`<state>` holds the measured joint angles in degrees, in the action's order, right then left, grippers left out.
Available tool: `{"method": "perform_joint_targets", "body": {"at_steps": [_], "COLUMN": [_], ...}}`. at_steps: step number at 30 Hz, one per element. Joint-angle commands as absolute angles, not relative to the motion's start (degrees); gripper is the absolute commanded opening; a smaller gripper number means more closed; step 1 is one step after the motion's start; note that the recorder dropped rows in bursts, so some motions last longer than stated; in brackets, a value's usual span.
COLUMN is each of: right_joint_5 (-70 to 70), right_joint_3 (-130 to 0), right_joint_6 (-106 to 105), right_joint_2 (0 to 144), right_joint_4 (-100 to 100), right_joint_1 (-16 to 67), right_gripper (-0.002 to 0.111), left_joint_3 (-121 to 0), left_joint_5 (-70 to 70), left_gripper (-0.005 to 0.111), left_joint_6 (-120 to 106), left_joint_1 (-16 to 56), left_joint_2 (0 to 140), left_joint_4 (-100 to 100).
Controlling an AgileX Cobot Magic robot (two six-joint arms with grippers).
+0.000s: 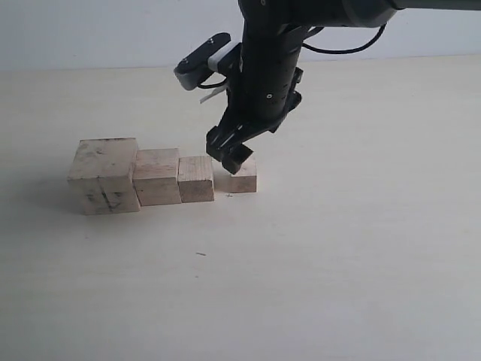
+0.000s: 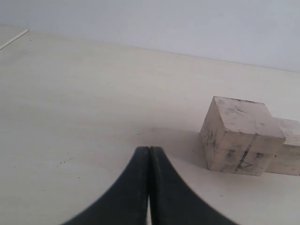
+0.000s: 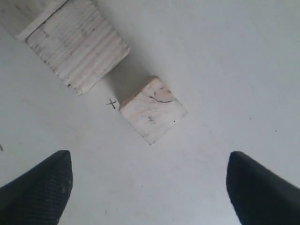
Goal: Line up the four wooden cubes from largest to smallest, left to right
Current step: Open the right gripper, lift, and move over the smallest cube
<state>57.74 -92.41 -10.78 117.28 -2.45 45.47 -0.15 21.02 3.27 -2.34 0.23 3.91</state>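
Observation:
Four pale wooden cubes stand in a row on the table. The largest cube (image 1: 104, 174) (image 2: 239, 135), scuffed and seamed, is at the left end. The second cube (image 1: 157, 176) (image 2: 287, 152) touches it, and the third cube (image 1: 196, 178) (image 3: 77, 44) comes after. The smallest cube (image 1: 242, 177) (image 3: 153, 108) sits at the right end, a small gap from the third. My right gripper (image 1: 230, 154) (image 3: 149, 180) hangs open just above the smallest cube, holding nothing. My left gripper (image 2: 149, 161) is shut and empty, away from the largest cube; it does not show in the exterior view.
The pale table top (image 1: 338, 248) stretches wide around the row. A small pencilled cross (image 3: 111, 103) marks the surface beside the smallest cube. A white wall (image 1: 90, 30) rises behind the table's far edge.

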Motion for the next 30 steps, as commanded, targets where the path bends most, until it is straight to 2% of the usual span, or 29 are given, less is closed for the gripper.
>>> {"method": "perform_joint_targets", "body": {"at_steps": [1,7,14,27,30], "right_joint_5": [56.7,56.7,57.3,50.5,51.6], "right_joint_3": [-92.4,-92.4,-92.4,-92.4,-92.4], "right_joint_6": [-4.7,-4.9,-11.4,-11.9,-21.5], "right_joint_2": [116.8,116.8,116.8,116.8,116.8], "right_joint_4": [-4.9,-4.9,-4.9,-3.6,-9.1], "right_joint_1": [45.4,45.4,45.4,45.4,45.4], "right_gripper": [0.084,0.081,0.053,0.053,0.053], "left_joint_3": [0.0,0.0,0.0,0.0,0.0], "left_joint_5": [20.6,20.6,20.6,20.6,20.6], "left_gripper": [0.0,0.0,0.0,0.0,0.0], "left_joint_6": [3.3,3.3,3.3,3.3,3.3], "left_joint_1": [-2.0,-2.0,-2.0,-2.0,-2.0], "left_joint_2": [0.0,0.0,0.0,0.0,0.0], "left_joint_4": [3.8,3.8,3.8,3.8,3.8]}}
